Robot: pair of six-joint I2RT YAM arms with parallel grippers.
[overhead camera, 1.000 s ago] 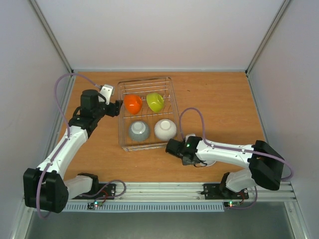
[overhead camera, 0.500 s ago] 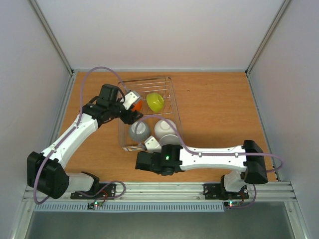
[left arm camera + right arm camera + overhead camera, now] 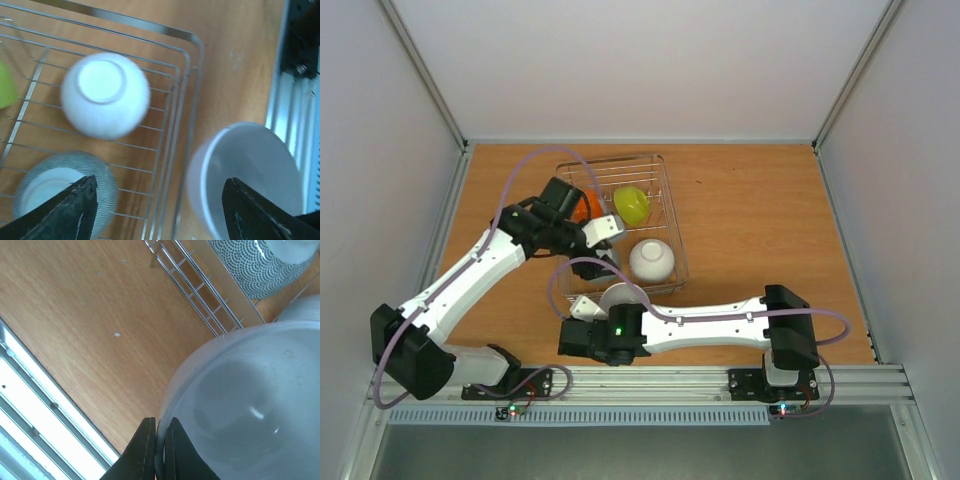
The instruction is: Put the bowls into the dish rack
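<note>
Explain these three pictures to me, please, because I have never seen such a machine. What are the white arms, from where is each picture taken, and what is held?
These are two robot arms bolted at the near edge of a wooden table, each ending in a two-finger gripper. The wide picture comes from a fixed camera above and behind them; the other two come from small cameras on the wrists. On the table stands a wire dish rack. In it lie an orange bowl, a green bowl, a grey bowl and an upside-down white bowl. The right gripper is shut on the rim of a second white bowl, just outside the rack's near edge. The left gripper hangs open above the rack and holds nothing.
</note>
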